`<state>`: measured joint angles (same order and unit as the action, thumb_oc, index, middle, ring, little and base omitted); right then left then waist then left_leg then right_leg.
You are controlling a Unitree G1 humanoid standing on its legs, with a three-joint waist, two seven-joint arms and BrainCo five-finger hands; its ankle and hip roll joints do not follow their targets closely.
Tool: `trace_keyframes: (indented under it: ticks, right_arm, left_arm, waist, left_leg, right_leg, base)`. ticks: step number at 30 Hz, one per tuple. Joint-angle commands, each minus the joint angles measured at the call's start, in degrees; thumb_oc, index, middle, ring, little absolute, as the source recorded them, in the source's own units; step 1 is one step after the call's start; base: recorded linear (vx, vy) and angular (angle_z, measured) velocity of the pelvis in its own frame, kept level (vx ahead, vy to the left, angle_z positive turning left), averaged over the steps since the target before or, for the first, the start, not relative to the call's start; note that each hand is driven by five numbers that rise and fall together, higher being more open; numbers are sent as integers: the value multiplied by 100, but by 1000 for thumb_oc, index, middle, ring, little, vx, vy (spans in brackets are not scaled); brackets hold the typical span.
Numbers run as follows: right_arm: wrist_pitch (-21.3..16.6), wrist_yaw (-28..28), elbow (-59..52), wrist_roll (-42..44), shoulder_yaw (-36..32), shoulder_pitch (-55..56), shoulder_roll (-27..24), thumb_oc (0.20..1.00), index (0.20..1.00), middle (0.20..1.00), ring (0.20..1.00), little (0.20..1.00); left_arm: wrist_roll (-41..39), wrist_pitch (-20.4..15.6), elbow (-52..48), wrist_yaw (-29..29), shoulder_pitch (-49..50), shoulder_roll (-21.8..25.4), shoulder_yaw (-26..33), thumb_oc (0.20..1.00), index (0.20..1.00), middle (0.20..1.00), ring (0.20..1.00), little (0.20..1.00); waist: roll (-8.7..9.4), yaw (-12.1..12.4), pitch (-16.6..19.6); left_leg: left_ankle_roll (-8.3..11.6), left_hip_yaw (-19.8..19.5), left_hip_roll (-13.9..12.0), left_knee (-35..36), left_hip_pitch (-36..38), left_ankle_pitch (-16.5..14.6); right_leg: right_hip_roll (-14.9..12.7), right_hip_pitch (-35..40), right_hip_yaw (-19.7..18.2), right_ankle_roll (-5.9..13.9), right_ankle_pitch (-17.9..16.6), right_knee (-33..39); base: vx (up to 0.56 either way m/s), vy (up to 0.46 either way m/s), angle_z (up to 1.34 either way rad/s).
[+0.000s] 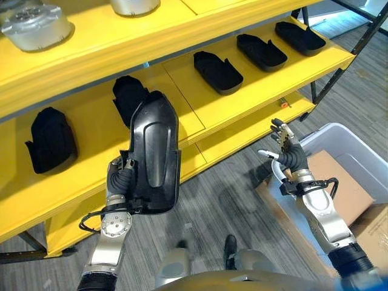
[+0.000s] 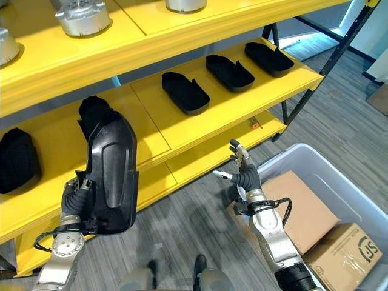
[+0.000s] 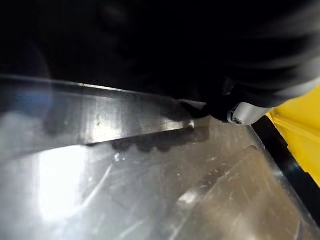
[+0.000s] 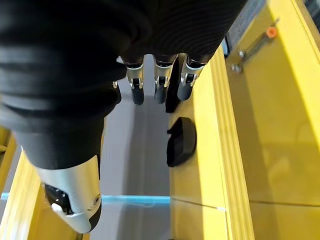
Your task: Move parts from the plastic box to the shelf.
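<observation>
Grey wood-look plank floor (image 1: 212,200) (light glare at far right), dark metal frame legs (image 1: 327,79) standing on it.

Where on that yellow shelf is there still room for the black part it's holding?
The left hand holds the black part up before the middle shelf. Bare yellow lies between the second part and the third part. Farther right the parts sit closer together. The right hand is held up open beside the plastic box.

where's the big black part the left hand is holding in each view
Left eye view: black part, lower left of centre, held upright by the left hand.
Right eye view: same part, further left.
Left wrist view: its glossy surface, very close.
Right wrist view: not in it.
Shared landmark: yellow shelf.
</observation>
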<state>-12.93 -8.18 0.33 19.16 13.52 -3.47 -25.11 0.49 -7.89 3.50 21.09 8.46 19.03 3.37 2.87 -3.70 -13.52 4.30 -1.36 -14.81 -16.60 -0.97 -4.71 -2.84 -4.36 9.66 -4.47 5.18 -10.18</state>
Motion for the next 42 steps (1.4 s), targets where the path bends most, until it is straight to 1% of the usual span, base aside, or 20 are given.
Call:
trace_keyframes:
  ticks: [1, 3, 4, 5, 7, 9, 12, 15, 16, 17, 21, 24, 25, 26, 27, 29, 30, 31, 32, 42]
  right_arm:
    - [-380, -207, -65, 186, 54, -104, -29, 1000, 1000, 1000, 1000, 1000]
    - [-407, -342, -2, 176, 39, -176, -7, 1000, 1000, 1000, 1000, 1000]
    - [-405, -352, 27, 185, 23, -187, 5, 1000, 1000, 1000, 1000, 1000]
    - [-430, -347, 55, 283, 58, -238, 107, 1000, 1000, 1000, 1000, 1000]
    - [-400, -265, -24, 360, 17, -46, 278, 1000, 1000, 1000, 1000, 1000]
    - [-383, -236, -35, 360, 8, 5, 311, 1000, 1000, 1000, 1000, 1000]
    - [-282, -113, -33, 309, -33, 194, 358, 1000, 1000, 1000, 1000, 1000]
    - [-257, -89, -22, 257, -50, 168, 383, 1000, 1000, 1000, 1000, 1000]
    - [-236, -95, -15, 213, -41, 105, 437, 1000, 1000, 1000, 1000, 1000]
    - [-235, -95, -14, 212, -41, 102, 439, 1000, 1000, 1000, 1000, 1000]
    - [-232, -120, 7, 254, 118, -94, 595, 1000, 1000, 1000, 1000, 1000]
    - [-235, -107, 38, 332, 271, -239, 663, 1000, 1000, 1000, 1000, 1000]
    - [-216, -38, 22, 396, 332, -226, 636, 1000, 1000, 1000, 1000, 1000]
    - [-210, 2, 17, 423, 349, -224, 620, 1000, 1000, 1000, 1000, 1000]
    - [-208, 27, 20, 423, 364, -224, 608, 1000, 1000, 1000, 1000, 1000]
    - [-229, 51, 5, 433, 428, -226, 615, 1000, 1000, 1000, 1000, 1000]
    - [-237, 57, 20, 426, 459, -223, 603, 1000, 1000, 1000, 1000, 1000]
    - [-238, 75, -23, 421, 496, -230, 556, 1000, 1000, 1000, 1000, 1000]
    - [-230, 102, -54, 426, 502, -217, 516, 1000, 1000, 1000, 1000, 1000]
    - [-229, 224, -164, 490, 309, -4, 365, 1000, 1000, 1000, 1000, 1000]
  left_arm:
    - [-241, -391, -411, 222, -207, 174, 224, 200, 200, 200, 200, 200]
    - [-242, -374, -329, 271, -337, 207, 176, 200, 200, 200, 200, 200]
    - [-241, -378, -299, 266, -352, 213, 163, 200, 200, 200, 200, 200]
    - [-219, -378, -324, 234, -313, 240, 137, 200, 200, 200, 200, 200]
    - [-92, -316, -372, 140, -137, 377, 227, 200, 200, 200, 200, 200]
    - [-66, -314, -389, 132, -111, 401, 253, 200, 200, 200, 200, 200]
    - [57, -332, -456, 90, 13, 519, 390, 200, 200, 200, 200, 200]
    - [107, -336, -445, 126, 42, 565, 478, 200, 200, 200, 200, 200]
    - [152, -335, -443, 156, -19, 616, 493, 200, 200, 200, 200, 200]
    - [152, -336, -442, 156, -21, 618, 494, 200, 200, 200, 200, 200]
    - [190, -333, -427, 280, -115, 672, 454, 200, 200, 200, 200, 200]
    - [185, -344, -446, 370, -164, 690, 461, 200, 200, 200, 200, 200]
    - [167, -338, -432, 348, -157, 726, 448, 200, 200, 200, 200, 200]
    - [162, -320, -434, 330, -138, 744, 460, 200, 200, 200, 200, 200]
    - [151, -313, -437, 330, -136, 756, 465, 200, 200, 200, 200, 200]
    - [134, -295, -437, 328, -120, 747, 476, 200, 200, 200, 200, 200]
    - [138, -294, -372, 346, -148, 718, 460, 200, 200, 200, 200, 200]
    - [148, -283, -308, 345, -180, 675, 424, 200, 200, 200, 200, 200]
    - [152, -293, -313, 325, -152, 660, 412, 200, 200, 200, 200, 200]
    - [2, -315, -354, 78, 105, 503, 314, 200, 200, 200, 200, 200]
  waist:
    - [-171, -65, 486]
    - [-253, -50, 451]
    - [-275, -53, 447]
    - [-328, 51, 455]
    - [-135, 227, 481]
    - [-87, 243, 472]
    - [65, 413, 515]
    - [183, 479, 543]
    - [305, 553, 565]
    - [311, 553, 569]
    - [325, 625, 605]
    - [153, 629, 595]
    - [136, 579, 627]
    - [145, 576, 658]
    - [158, 557, 673]
    - [213, 575, 689]
    - [260, 520, 700]
    - [307, 486, 684]
    - [318, 479, 687]
    - [355, 411, 865]
  left_leg:
    - [10, 271, -482, 1105, 199, 1291]
    - [140, 288, -614, 1261, 201, 1423]
    - [178, 295, -585, 1351, 264, 1342]
    - [278, 162, -446, 1481, 299, 1000]
    - [211, 128, 0, 1110, 292, 351]
    - [173, 96, 128, 986, 253, 227]
    - [86, 0, 653, 630, -1, -78]
    - [-25, -34, 930, 303, -244, -281]
    - [-148, -42, 1273, -137, -562, -526]
    - [-158, -39, 1284, -158, -578, -535]
    - [-407, 103, 1534, -13, -569, -574]
    - [-490, 272, 1466, 711, -262, -251]
    - [-579, 328, 1446, 1158, -50, -26]
    - [-607, 355, 1447, 1315, 8, 39]
    - [-625, 389, 1458, 1407, 30, 122]
    - [-606, 467, 1490, 1530, 91, 189]
    - [-614, 456, 1533, 1526, 103, 184]
    - [-618, 472, 1553, 1444, 96, 147]
    - [-633, 485, 1556, 1445, 111, 125]
    - [-499, 535, 1324, 1276, 241, 9]
  right_leg:
    - [-316, -672, -187, 799, -148, -782]
    - [-511, -751, -113, 914, -131, -971]
    - [-556, -755, -62, 952, -133, -998]
    - [-650, -672, -97, 1048, -272, -875]
    - [-1047, -191, 8, 1293, -480, -582]
    - [-1169, -76, 15, 1371, -550, -474]
    - [-1551, 190, 63, 1507, -870, 19]
    - [-1767, 264, 59, 1590, -1159, 266]
    - [-2033, 323, 70, 1651, -1590, 470]
    - [-2042, 322, 67, 1661, -1604, 485]
    - [-2242, 130, -50, 1662, -2455, 659]
    - [-1895, 12, 78, 1497, -1946, 373]
    - [-1165, -92, -58, 1296, -1292, 125]
    - [-884, -133, -49, 1235, -1063, 34]
    - [-626, -204, -17, 1178, -897, -74]
    - [-457, -99, 77, 1122, -731, 3]
    - [-262, -86, -144, 1101, -676, 185]
    - [-230, -28, -466, 1111, -728, 372]
    - [-202, 13, -554, 1104, -760, 439]
    - [-96, 348, -525, 1011, -720, 778]
  base:
    - [-93, 269, 53]
    - [-70, 250, 81]
    - [-56, 326, 68]
    - [22, 386, 68]
    - [71, 455, 74]
    - [30, 266, 44]
    - [42, 289, 29]
    - [23, 281, 30]
    - [2, 333, 8]
    - [-8, 408, 14]
    - [-48, 277, 19]
    - [-48, 318, -59]
    - [-14, 307, -38]
    - [-31, 262, -23]
    - [-49, 110, -36]
    - [-30, 41, -32]
    - [23, -38, -30]
    - [42, -64, -35]
    - [30, -57, -22]
    - [58, -123, -1]
